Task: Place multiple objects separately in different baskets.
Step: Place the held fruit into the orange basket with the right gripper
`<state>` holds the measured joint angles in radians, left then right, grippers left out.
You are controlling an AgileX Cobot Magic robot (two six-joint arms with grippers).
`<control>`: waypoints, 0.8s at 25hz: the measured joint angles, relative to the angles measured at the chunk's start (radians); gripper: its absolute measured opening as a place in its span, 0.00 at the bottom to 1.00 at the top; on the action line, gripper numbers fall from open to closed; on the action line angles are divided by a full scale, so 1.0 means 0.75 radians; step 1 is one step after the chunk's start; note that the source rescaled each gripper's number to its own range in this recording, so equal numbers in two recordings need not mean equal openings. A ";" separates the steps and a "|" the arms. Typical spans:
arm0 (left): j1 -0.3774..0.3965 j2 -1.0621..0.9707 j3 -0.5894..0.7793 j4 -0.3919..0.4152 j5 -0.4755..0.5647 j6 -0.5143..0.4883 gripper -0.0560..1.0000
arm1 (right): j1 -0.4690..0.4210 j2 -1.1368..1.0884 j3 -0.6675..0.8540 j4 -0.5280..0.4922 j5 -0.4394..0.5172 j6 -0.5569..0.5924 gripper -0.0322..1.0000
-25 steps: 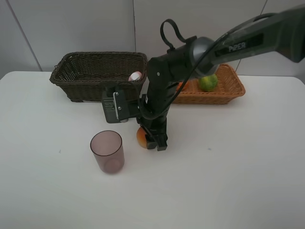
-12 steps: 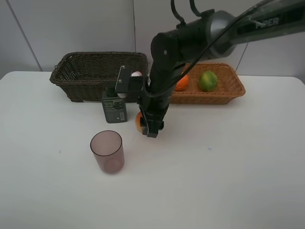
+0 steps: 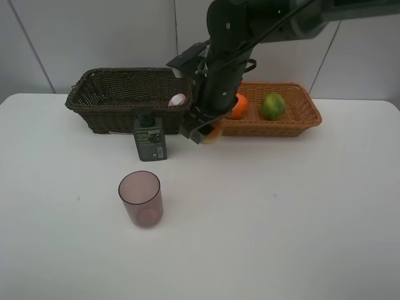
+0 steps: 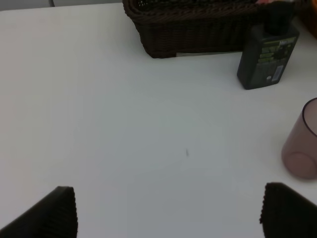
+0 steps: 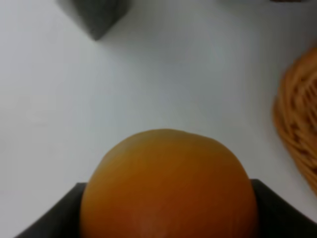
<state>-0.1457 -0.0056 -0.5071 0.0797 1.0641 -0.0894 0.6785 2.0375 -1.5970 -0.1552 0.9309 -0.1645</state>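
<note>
Above the white table [image 3: 300, 219], just off the near corner of the light orange-brown basket [image 3: 294, 125], the right gripper [image 3: 205, 134] hangs with its jaws closed on the red-yellow round fruit [image 3: 215, 132]. The fruit is clear of the surface and fills the right wrist view, with a dark finger on either side. The left gripper [image 4: 168, 198] sits well above bare table, jaws wide apart, nothing between them. An orange [image 3: 238, 106] and a bumpy green citrus [image 3: 272, 106] already lie in the light basket. A round pink-and-white item shows in the dark brown basket [image 3: 94, 94]. The dark green pump bottle [image 3: 150, 139] and the mauve cup [image 3: 141, 198] stand on the table. My read on the fruit: smooth skin, firm, modest weight, but round, so it could squirt out of a grip set off-centre. I would keep the hold across its widest middle and squeeze no harder than needed, since the flesh may bruise. It will likely roll once released, so I would let go low inside the basket, beside the orange.
</note>
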 joint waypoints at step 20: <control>0.000 0.000 0.000 0.000 0.000 0.000 0.96 | -0.455 0.096 -0.115 0.052 -0.188 0.505 0.47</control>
<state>-0.1457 -0.0056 -0.5071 0.0797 1.0641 -0.0894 0.3369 2.1098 -1.6835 -0.1164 0.7897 0.2143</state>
